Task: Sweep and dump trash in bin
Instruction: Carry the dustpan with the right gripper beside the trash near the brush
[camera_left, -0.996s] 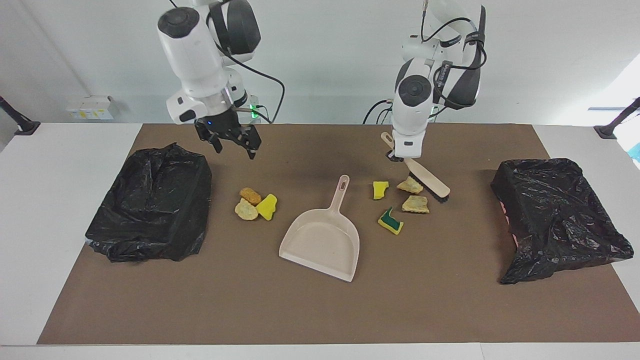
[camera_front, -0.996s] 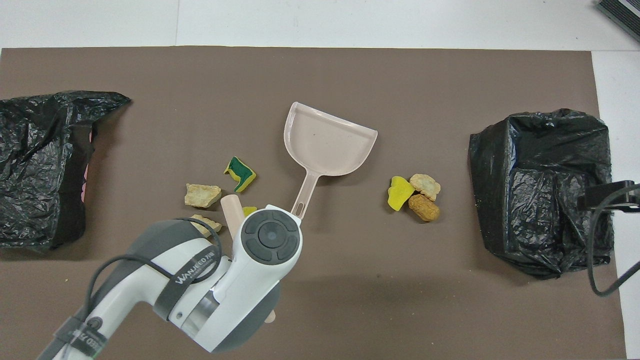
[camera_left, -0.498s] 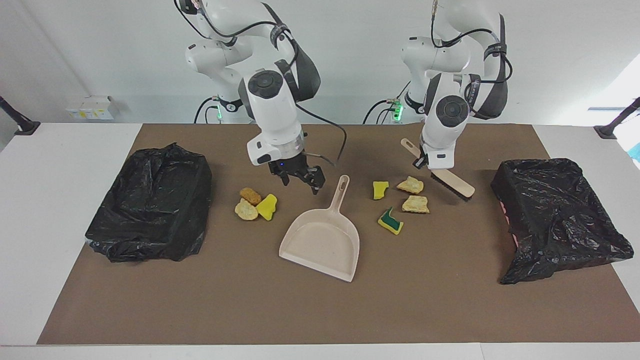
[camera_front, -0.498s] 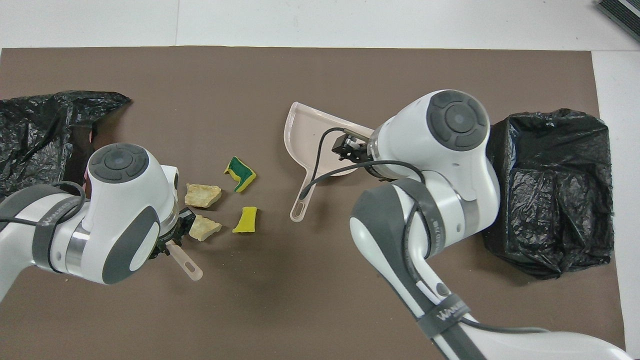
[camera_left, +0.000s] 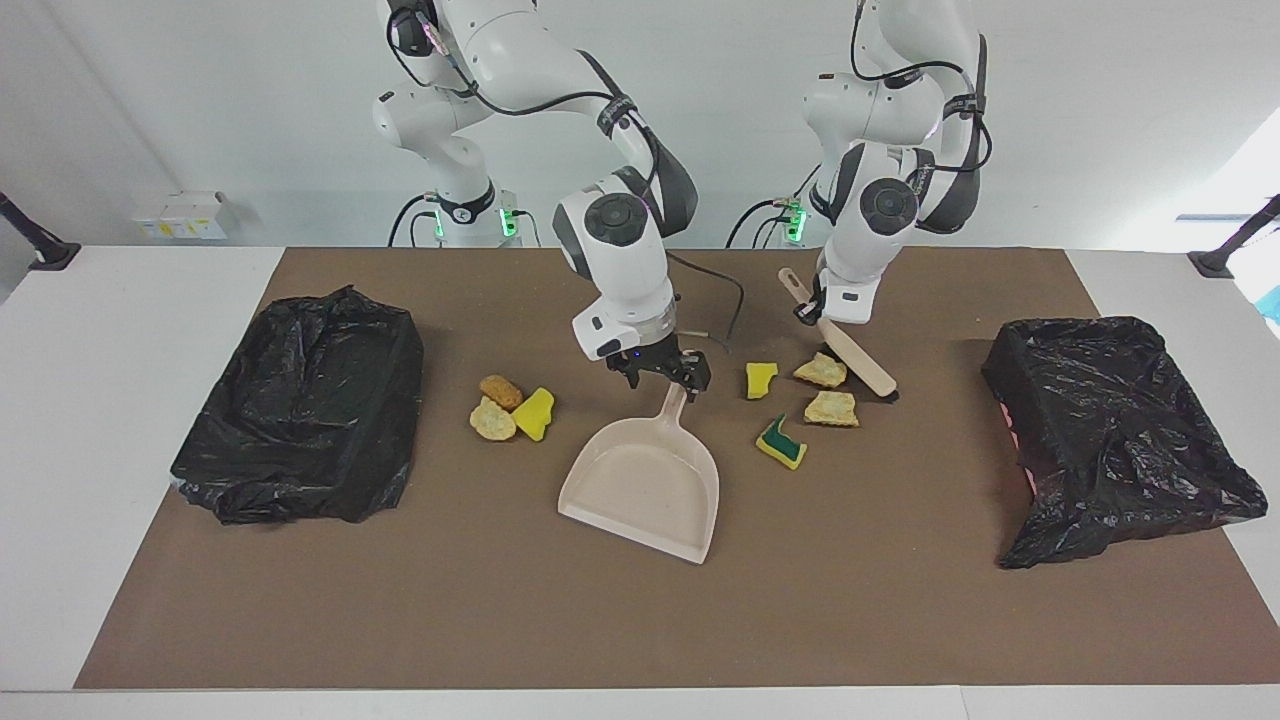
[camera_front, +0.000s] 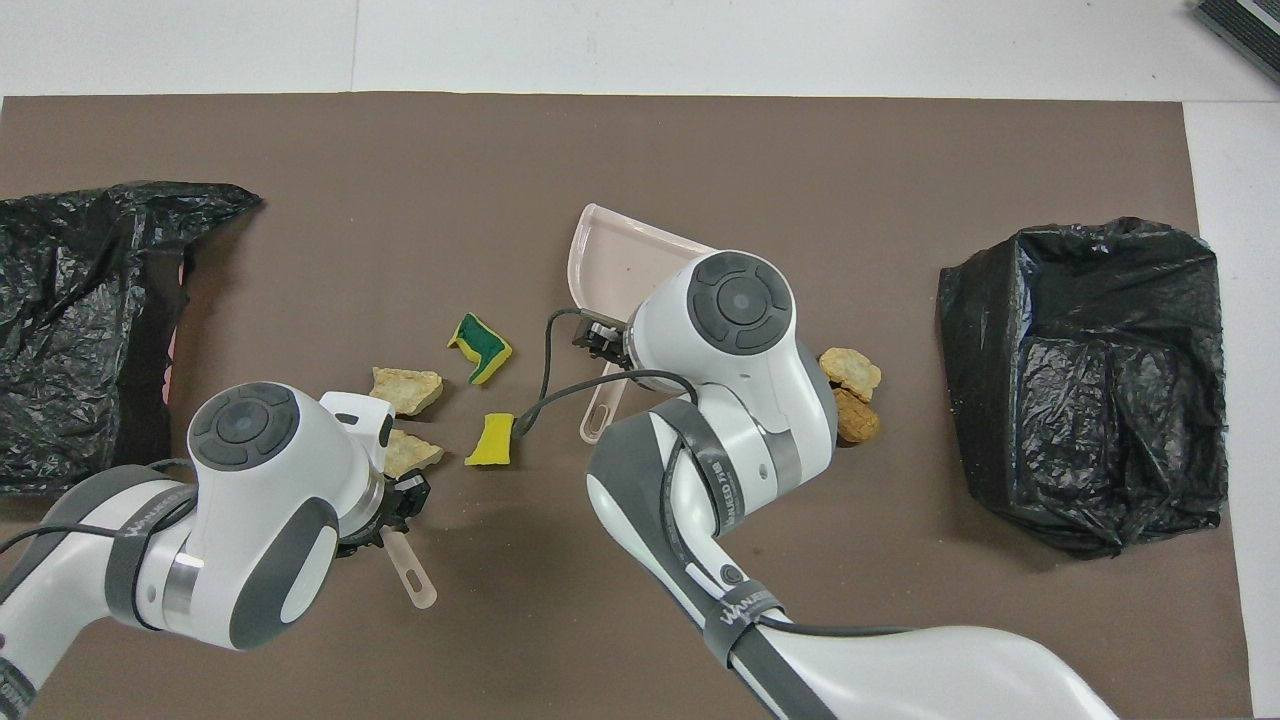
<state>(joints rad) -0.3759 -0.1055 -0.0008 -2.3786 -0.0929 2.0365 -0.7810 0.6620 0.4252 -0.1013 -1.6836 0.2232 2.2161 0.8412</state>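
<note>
The white worktop (camera_left: 140, 330) carries a brown mat (camera_left: 620, 620) that covers most of it; a plain white wall stands at the robots' end.

Two bins lined with black bags sit on the mat, one bin (camera_left: 300, 410) at the right arm's end and the other bin (camera_left: 1110, 430) at the left arm's end.

The beige dustpan (camera_left: 645, 480) lies at mid-mat, its handle pointing toward the robots.

The right hand (camera_left: 668, 375) is low over the tip of that handle, its fingers spread wide with nothing gripped yet. The strap on the right arm reads "WANJEED" in the overhead view.

The left hand (camera_left: 822, 318) is clamped on the handle of a brush (camera_left: 860, 362), which slants down so that its bristle end rests on the mat.

The trash lies in two groups on either side of the dustpan handle. Toward the left arm's end are four scraps: a tan scrap (camera_left: 821, 371) touching the brush head, a second tan scrap (camera_left: 831, 408) just beside the bristles, a yellow scrap (camera_left: 760, 379) between the brush and the right hand, and a yellow-and-green scrap (camera_left: 781, 442) farther from the robots, beside the pan. Toward the right arm's end three more sit bunched and touching: an orange-brown scrap (camera_left: 501, 391), a pale scrap (camera_left: 493, 419) and a bright yellow scrap (camera_left: 535, 413), near the right hand but apart from it.
</note>
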